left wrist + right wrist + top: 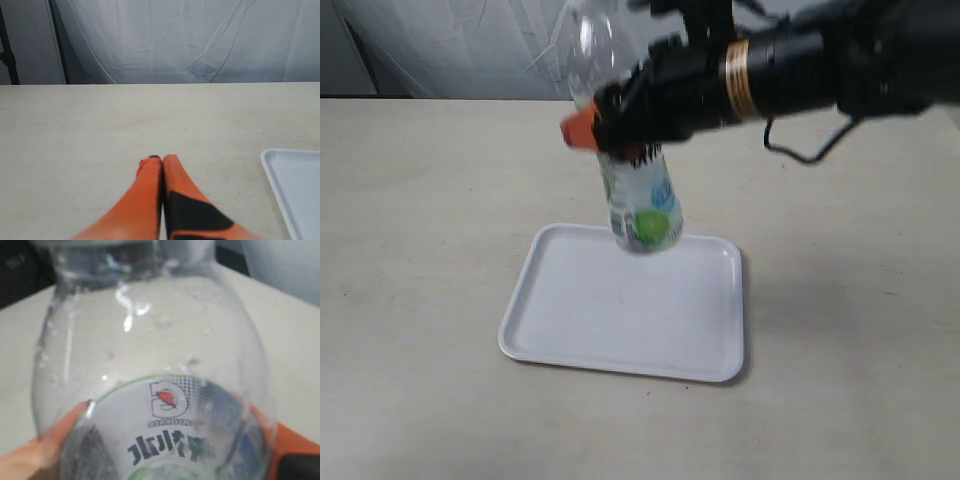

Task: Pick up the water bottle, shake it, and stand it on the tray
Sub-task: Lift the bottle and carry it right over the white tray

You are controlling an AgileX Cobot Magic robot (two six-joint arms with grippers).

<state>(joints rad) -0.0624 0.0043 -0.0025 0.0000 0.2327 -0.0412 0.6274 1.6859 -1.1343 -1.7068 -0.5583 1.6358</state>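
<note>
While the bottle (643, 212) is blurred in the exterior view, we read it as roughly upright and slightly tilted, its base in the air above the far part of the tray (570, 330). We see the right gripper (618, 140) pinching the bottle across its label, with the clear upper body above the grip. In the right wrist view, an orange finger (52, 442) presses each side of the bottle (160, 355). The tray lies flat on the table (420, 200). We find the left gripper (162, 160) over bare table beside the tray (295, 195), its fingers pressed together on nothing.
</note>
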